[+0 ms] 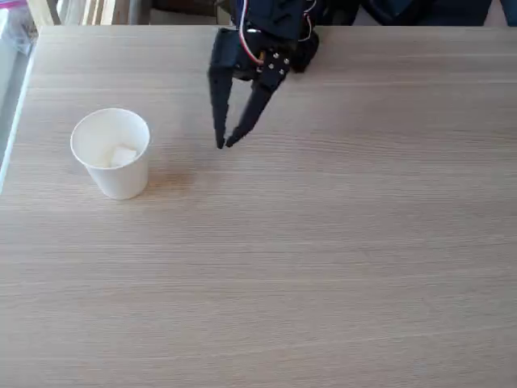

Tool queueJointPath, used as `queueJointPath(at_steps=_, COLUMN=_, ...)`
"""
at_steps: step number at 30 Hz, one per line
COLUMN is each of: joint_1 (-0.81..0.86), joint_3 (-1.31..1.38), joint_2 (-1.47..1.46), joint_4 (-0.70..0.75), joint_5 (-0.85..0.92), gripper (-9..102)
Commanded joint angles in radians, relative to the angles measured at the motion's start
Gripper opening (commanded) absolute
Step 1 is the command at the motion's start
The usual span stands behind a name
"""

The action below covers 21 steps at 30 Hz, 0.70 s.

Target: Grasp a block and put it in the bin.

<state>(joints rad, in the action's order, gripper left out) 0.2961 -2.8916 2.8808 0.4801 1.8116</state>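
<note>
Fixed view, looking down on a light wood-grain table (323, 267). The white paper cup (113, 174) stands upright left of centre, mouth up, its axis vertical with a slight lean in the picture because of the camera angle, base narrower than the rolled rim. The small white block (123, 154) lies inside the cup on the bottom, toward the right side of the opening; it is a cube, so no long axis to call, and its faces sit slightly skewed to the picture edges. The black gripper (225, 143) hangs from the arm at top centre, fingers pointing down and a little left, tips nearly touching with only a sliver of gap between them, nothing held. The block is well apart from the fingertips, to their left and a bit lower in the picture, with the cup wall between them. Bare table lies between cup and gripper. Red and white wires (249, 44) run along the gripper body.
</note>
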Motion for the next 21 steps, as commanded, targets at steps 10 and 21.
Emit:
queueJointPath(at_steps=10, joint_1=-0.232, joint_3=-0.098, joint_2=0.336, joint_4=0.532, joint_5=-0.008, gripper=0)
queueJointPath(at_steps=21, joint_1=-0.262, joint_3=-0.213, joint_2=0.419, joint_4=0.727, joint_5=-0.072, gripper=0)
